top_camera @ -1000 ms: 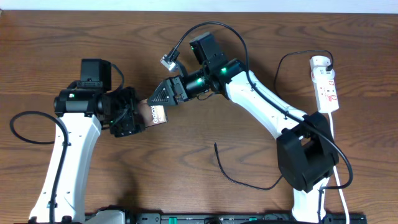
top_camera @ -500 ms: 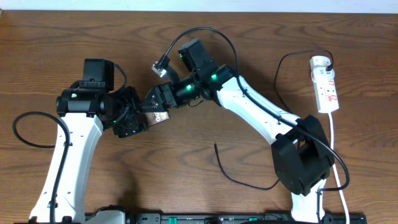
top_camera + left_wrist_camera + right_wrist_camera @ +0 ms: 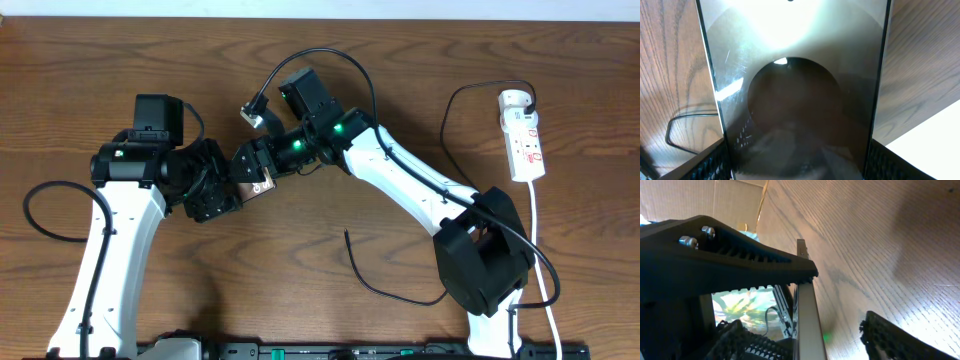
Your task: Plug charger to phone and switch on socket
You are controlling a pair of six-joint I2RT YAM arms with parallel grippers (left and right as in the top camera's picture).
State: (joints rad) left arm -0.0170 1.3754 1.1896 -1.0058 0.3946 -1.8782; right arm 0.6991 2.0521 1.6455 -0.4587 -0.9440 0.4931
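The phone (image 3: 263, 187) is held off the table in my left gripper (image 3: 225, 195). In the left wrist view the phone (image 3: 795, 75) fills the frame, gripped between both fingers (image 3: 715, 162) at the bottom. My right gripper (image 3: 246, 164) is open, with its jaws standing on either side of the phone's edge (image 3: 807, 315). A gap shows between that edge and one finger (image 3: 890, 337). The charger's free end (image 3: 347, 233) lies loose on the table below the right arm. The socket (image 3: 526, 135) lies at the far right.
The charger cable (image 3: 400, 296) curves across the table near the right arm's base (image 3: 485, 255). The socket's white cord (image 3: 545, 250) runs down the right edge. A black cable loop (image 3: 40, 210) lies left of the left arm.
My right gripper has moved left and closed in on the phone, from beside its far end to straddling it. The left gripper still holds the phone, almost unmoved.
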